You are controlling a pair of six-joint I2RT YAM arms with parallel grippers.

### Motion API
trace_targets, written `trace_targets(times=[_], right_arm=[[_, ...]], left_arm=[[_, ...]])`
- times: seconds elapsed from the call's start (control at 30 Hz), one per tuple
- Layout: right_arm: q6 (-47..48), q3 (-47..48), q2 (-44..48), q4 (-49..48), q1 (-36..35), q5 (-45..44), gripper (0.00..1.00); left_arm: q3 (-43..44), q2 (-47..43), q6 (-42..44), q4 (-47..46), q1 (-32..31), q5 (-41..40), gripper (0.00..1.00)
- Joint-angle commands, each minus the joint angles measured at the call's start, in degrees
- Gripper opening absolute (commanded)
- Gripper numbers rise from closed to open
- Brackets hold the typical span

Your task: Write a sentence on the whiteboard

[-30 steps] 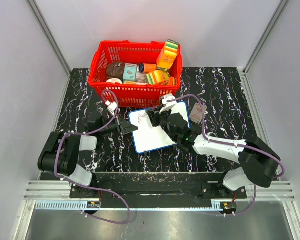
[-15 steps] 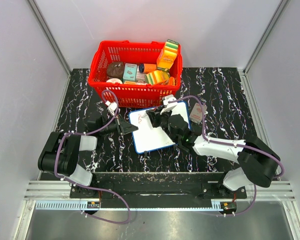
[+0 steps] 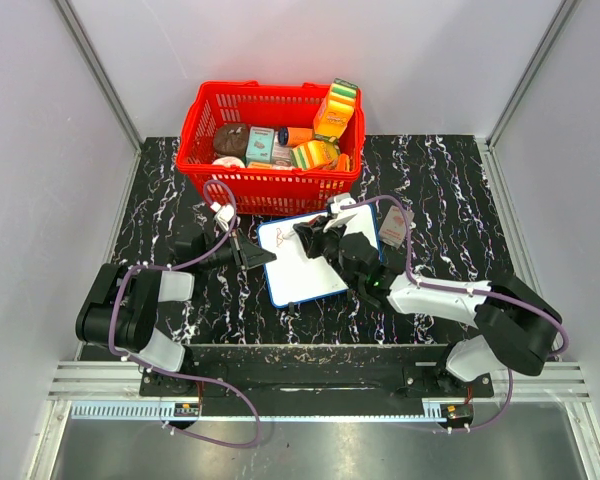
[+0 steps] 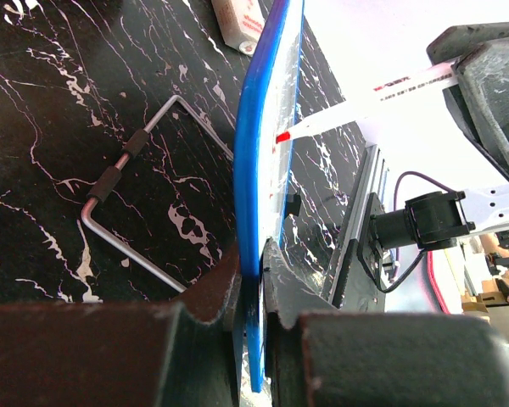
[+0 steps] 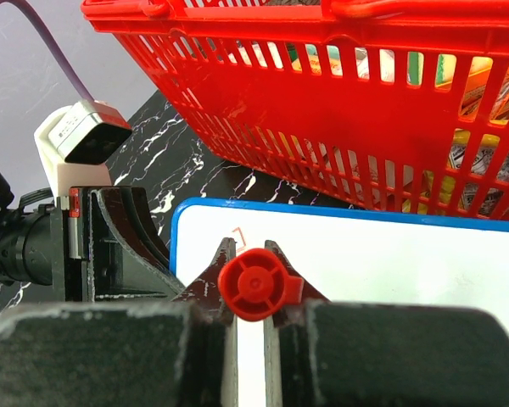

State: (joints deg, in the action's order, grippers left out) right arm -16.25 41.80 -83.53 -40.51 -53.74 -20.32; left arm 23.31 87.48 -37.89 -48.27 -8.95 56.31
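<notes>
While most of the whiteboard (image 3: 305,275) lies blank, the writing job looks barely begun. Nearest the arm bases, the left gripper (image 3: 252,256) is clamped tight on the board's blue left edge, steadying it on the black marbled table (image 3: 440,190). Just beyond, the right gripper (image 3: 315,232) is closed around a red marker (image 5: 252,285), its tip at or just above the white surface. Only a small red scrawl, the start of the sentence (image 3: 280,238), shows near the board's far-left corner. Nearly all the wording appears left to do. Past the far edge stands a red basket (image 3: 270,185) of groceries.
</notes>
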Motion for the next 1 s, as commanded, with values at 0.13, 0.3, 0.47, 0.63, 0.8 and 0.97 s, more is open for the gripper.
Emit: trace_targets(times=[0.13,0.3,0.47,0.63,0.8,0.97], right_arm=[[-0.27,-1.90,1.44,1.31,-0.49,-0.43,0.00],[-0.19,-1.90,1.35,1.40,-0.58,0.10,0.00],[-0.18,-1.64,1.17,1.75,-0.58,0.36,0.00],[-0.18,-1.99,1.52,1.31,-0.67,-0.42,0.00],[-0.10,-1.37,1.79,0.96,-0.67,-2.53,0.00],[0.52,-0.67,1.26,0.08,-0.67,-3.24,0.00]], left_arm=[[0.86,0.14,5.55,0.19,-0.54,-2.70,0.00],[0.95,0.06,5.55,0.28,-0.54,-2.61,0.00],[0.95,0.06,5.63,0.19,-0.54,-2.70,0.00],[0.95,-0.03,5.63,0.28,-0.54,-2.70,0.00],[0.86,0.06,5.63,0.28,-0.54,-2.70,0.00],[0.86,0.06,5.63,0.28,-0.54,-2.70,0.00]])
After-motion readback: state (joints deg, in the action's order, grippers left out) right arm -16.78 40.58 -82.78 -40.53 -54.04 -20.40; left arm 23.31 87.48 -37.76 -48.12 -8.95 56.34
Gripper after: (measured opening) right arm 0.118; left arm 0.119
